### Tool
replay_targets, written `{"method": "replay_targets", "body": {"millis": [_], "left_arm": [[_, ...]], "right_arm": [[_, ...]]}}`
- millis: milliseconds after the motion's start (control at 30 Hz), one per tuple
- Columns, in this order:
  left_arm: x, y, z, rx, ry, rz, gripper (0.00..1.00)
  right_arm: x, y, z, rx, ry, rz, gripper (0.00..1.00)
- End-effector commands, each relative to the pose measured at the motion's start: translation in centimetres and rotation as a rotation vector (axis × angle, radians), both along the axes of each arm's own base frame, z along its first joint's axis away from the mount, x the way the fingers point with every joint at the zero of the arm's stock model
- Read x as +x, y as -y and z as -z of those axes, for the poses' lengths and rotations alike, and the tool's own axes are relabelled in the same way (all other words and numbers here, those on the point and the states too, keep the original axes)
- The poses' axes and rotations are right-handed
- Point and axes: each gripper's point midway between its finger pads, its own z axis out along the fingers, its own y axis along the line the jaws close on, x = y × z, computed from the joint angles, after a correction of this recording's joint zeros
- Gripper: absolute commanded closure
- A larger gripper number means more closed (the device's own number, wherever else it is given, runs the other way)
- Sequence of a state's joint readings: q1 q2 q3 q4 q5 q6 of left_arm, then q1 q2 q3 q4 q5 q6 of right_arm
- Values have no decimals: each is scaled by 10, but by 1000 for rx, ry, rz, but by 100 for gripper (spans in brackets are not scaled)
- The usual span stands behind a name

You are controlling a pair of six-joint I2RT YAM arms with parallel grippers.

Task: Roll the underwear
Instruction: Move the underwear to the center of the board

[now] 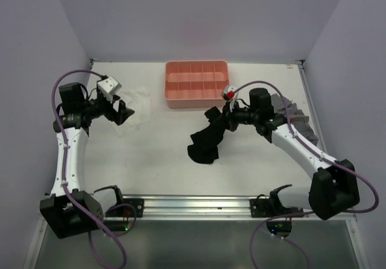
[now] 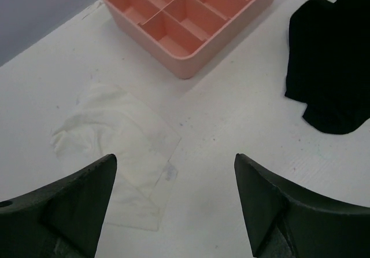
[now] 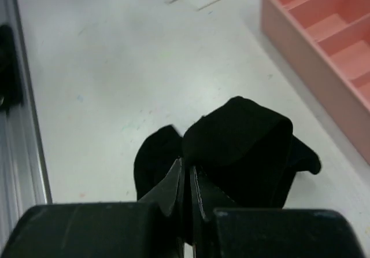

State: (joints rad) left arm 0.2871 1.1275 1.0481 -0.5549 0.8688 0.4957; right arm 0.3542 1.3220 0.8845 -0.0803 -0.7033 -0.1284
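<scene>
Underwear: the underwear point(image 1: 208, 139) was a crumpled black heap on the table point(image 1: 151, 166), right of centre and just in front of the pink tray point(image 1: 197, 103). Its upper end was drawn up toward the right arm and its lower end trailed toward the near edge.
Feel of it: it looked light and limp to me, with no stiffness. It would likely sag, bunch and slide on the smooth top, but it was in no way fragile.
Where to hold: I would say a free edge or corner, so that it could be spread flat before rolling. A pinch in mid-heap would only gather it.
Right gripper: the right gripper point(image 3: 186, 171) had its fingers pressed together on a fold of the black fabric.
Left gripper: the left gripper point(image 2: 174, 162) was spread wide and held nothing, well apart from the underwear.
Beneath the left gripper: a thin white cloth point(image 2: 115, 136) lay flat.
Far right: a grey checked cloth point(image 1: 295, 115) was partly hidden by the right arm.
</scene>
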Motion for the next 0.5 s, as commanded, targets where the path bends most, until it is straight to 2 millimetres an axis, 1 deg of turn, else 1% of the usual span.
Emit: {"method": "replay_targets", "body": {"millis": [0,33,67,100,133,167,200,233,333,367,433,467], "left_arm": [[-28,51,2,48,84,286,15],[-35,62,11,65,91,345,15],[-44,81,12,57,110,425,15],[-49,87,16,56,114,457,15],[-54,92,25,67,123,495,15],[-59,100,31,73,124,532,15],[-61,100,37,88,126,543,15],[-69,107,50,117,130,598,15],[-79,117,75,188,141,672,15],[-82,123,80,214,150,694,15],[-83,132,85,234,179,727,15],[-87,143,88,246,189,764,15]], "right_arm": [[-63,-9,25,-115,60,-326,100],[-76,-8,30,-140,59,-367,98],[-90,-11,40,-184,117,-459,96],[-105,-8,50,-228,109,-510,94],[-112,-6,57,-300,156,-543,83],[-117,0,67,-337,161,-563,76],[-122,7,73,-371,173,-592,72],[-121,12,74,-396,181,-584,70],[-121,20,69,-431,205,-563,64],[-115,23,63,-435,208,-526,63],[-108,29,59,-444,208,-492,58],[-102,33,58,-466,214,-465,58]]}}
